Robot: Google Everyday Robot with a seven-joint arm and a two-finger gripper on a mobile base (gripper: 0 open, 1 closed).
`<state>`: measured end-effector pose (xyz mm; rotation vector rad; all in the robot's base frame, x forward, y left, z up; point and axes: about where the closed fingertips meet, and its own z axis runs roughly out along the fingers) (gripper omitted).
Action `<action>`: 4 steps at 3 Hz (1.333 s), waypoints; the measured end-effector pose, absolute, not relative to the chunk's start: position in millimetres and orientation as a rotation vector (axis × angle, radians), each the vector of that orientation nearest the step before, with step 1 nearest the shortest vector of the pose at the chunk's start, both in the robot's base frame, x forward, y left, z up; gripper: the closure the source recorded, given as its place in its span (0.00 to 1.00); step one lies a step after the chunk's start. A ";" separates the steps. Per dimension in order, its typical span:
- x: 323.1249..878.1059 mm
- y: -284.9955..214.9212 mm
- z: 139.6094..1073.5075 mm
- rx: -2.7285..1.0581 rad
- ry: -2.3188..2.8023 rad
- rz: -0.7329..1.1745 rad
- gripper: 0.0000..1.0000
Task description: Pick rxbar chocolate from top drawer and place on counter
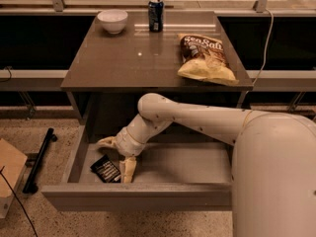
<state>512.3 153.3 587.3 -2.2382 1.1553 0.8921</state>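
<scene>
On the counter [123,63], a bowl [112,20] sits at the back left corner, a can [156,15] at mid back edge, and a chip bag [205,57] along the right edge. Below the front edge, the top drawer [138,195] stands pulled out. The rxbar chocolate [105,169] lies in its front left, with the gripper [117,156] just above it, fingers spread.

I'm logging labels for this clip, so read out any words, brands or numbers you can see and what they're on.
"Sea Salt": on the chip bag lying on the counter.
Can at the counter's back edge: print too blurred to read.
rxbar chocolate in the top drawer, next to the open gripper: white lettering too small to read.
Nothing else bears text.
</scene>
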 end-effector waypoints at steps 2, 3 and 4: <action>507.7 156.7 576.8 -2.233 1.161 0.953 0.19; 507.7 156.7 579.3 -2.233 1.161 0.953 0.48; 507.7 156.7 583.1 -2.233 1.161 0.953 0.73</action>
